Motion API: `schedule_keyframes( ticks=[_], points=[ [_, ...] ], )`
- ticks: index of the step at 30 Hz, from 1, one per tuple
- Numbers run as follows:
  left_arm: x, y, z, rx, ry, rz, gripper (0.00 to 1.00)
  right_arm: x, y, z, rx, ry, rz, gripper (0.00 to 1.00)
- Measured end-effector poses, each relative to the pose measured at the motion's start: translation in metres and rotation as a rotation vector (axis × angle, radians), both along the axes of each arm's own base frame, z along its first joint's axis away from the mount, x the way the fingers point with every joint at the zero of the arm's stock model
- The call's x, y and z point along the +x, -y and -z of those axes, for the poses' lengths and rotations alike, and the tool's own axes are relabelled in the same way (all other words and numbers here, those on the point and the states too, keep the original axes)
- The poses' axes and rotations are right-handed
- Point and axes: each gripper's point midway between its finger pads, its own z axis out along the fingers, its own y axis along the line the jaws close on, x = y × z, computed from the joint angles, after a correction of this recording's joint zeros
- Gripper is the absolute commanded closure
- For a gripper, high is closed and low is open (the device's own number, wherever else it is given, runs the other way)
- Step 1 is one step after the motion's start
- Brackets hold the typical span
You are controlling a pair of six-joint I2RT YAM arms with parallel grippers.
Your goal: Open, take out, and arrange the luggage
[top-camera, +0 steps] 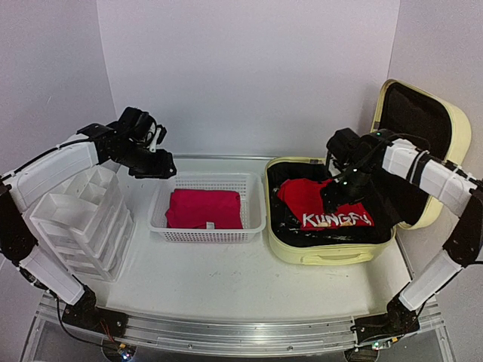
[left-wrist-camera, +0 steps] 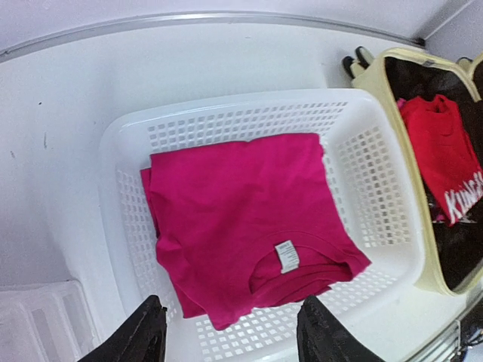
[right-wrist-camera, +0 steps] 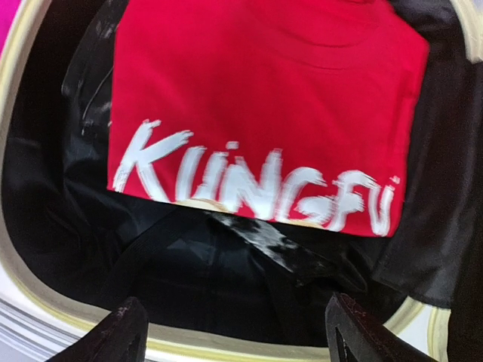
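Note:
The luggage (top-camera: 324, 255) lies open at the right, a pale-yellow case with its lid (top-camera: 447, 128) standing up at its right side. A red shirt (top-camera: 321, 200) printed KUNGFU rests on the black lining (right-wrist-camera: 226, 279). My right gripper (top-camera: 336, 197) hangs open just over that shirt (right-wrist-camera: 264, 98), holding nothing; in the right wrist view the gripper (right-wrist-camera: 241, 339) stands over the lining by the near rim. A folded magenta shirt (left-wrist-camera: 241, 219) lies in the white mesh basket (left-wrist-camera: 377, 158). High over the basket's left end, my left gripper (top-camera: 162, 167) is open and empty, as the left wrist view of the gripper (left-wrist-camera: 234, 339) also shows.
A white plastic drawer unit (top-camera: 83, 219) stands at the left, under the left arm. The basket (top-camera: 207, 235) sits close against the suitcase's left wall. White walls close the back and both sides. The suitcase's black wheels (left-wrist-camera: 356, 62) point toward the back wall.

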Motion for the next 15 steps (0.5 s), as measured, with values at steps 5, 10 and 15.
schedule_keyframes(
  ticks=[5, 10, 15],
  points=[
    [-0.015, 0.015, -0.024, -0.121, 0.032, 0.077, 0.37, 0.007, -0.032, 0.022, -0.101, -0.035, -0.086, 0.16],
    [-0.027, 0.031, -0.014, -0.191, -0.013, 0.128, 0.35, 0.018, -0.055, 0.040, -0.179, -0.047, -0.133, 0.19],
    [-0.040, 0.046, -0.002, -0.225, -0.057, 0.173, 0.35, 0.027, -0.062, 0.056, -0.242, -0.063, -0.158, 0.24]
  ],
)
